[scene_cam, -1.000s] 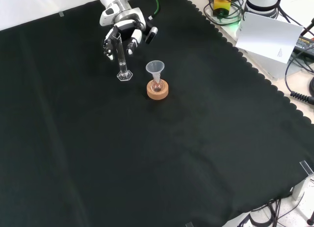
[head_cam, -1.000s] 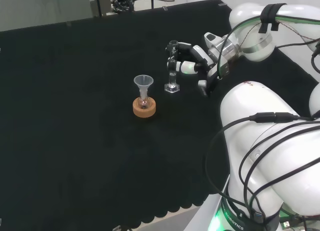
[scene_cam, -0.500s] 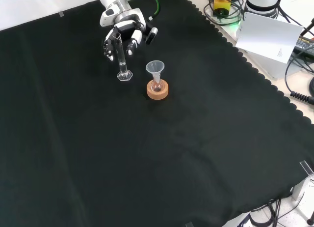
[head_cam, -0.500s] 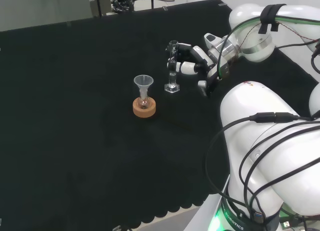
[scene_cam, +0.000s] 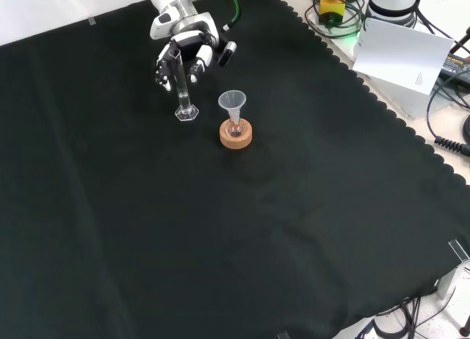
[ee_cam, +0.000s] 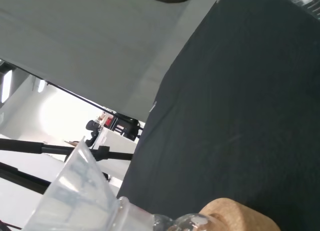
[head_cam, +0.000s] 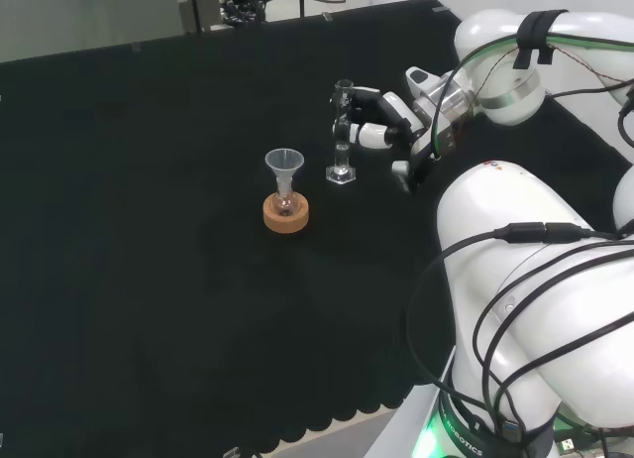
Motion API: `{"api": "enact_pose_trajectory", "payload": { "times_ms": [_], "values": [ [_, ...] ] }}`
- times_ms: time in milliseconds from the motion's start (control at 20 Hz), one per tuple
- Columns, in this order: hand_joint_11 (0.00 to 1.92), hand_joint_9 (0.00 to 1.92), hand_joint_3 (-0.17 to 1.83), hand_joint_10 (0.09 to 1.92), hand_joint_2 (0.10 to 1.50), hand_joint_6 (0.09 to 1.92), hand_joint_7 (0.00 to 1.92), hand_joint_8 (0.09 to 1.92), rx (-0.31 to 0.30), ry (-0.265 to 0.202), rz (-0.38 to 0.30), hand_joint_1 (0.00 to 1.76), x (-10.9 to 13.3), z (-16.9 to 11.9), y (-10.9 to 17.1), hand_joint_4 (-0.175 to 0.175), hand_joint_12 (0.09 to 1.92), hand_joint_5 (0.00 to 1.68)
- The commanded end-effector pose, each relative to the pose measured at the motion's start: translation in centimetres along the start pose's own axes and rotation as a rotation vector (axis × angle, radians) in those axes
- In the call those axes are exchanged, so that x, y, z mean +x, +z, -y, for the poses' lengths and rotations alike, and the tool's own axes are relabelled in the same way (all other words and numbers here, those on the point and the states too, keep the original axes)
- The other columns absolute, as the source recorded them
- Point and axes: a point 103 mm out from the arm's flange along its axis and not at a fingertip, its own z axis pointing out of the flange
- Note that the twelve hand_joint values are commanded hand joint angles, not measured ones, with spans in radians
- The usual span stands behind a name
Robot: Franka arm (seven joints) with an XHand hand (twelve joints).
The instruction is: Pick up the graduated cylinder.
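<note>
The graduated cylinder [head_cam: 342, 131] [scene_cam: 180, 82] is a thin clear tube on a hexagonal foot, upright on the black cloth. The hand [head_cam: 384, 123] [scene_cam: 187, 51] is right beside its upper half, to the right of it in the head view and behind it in the front view. Its fingers [head_cam: 365, 134] are bent toward the tube. The thumb [head_cam: 403, 171] hangs apart from the tube and does not close on it. I cannot tell whether the fingers touch the glass. The cylinder's foot rests on the cloth.
A clear funnel [head_cam: 284, 167] [scene_cam: 233, 103] [ee_cam: 75, 191] sits in a small flask on a cork ring [head_cam: 285, 215] [scene_cam: 236, 134] [ee_cam: 240, 217], close to the cylinder. The arm's white links [head_cam: 535, 309] stand at the head view's right. Cables and boxes [scene_cam: 407, 49] lie beyond the cloth's edge.
In the head view the hand has stayed in place beside the cylinder's upper half. The cylinder has not moved.
</note>
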Motion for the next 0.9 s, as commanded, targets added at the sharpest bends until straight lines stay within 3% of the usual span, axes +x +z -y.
{"api": "enact_pose_trajectory", "payload": {
  "times_ms": [50,900],
  "values": [
    [0.64,0.91,-0.17,0.39,1.05,0.72,0.64,0.60,-0.003,0.012,0.022,1.14,-0.46,-0.16,0.67,-0.020,1.14,0.72],
    [0.70,0.93,-0.17,0.34,1.13,0.73,0.63,0.57,-0.001,0.011,-0.003,1.14,-0.51,-0.50,0.80,-0.029,1.10,0.74]
  ]
}}
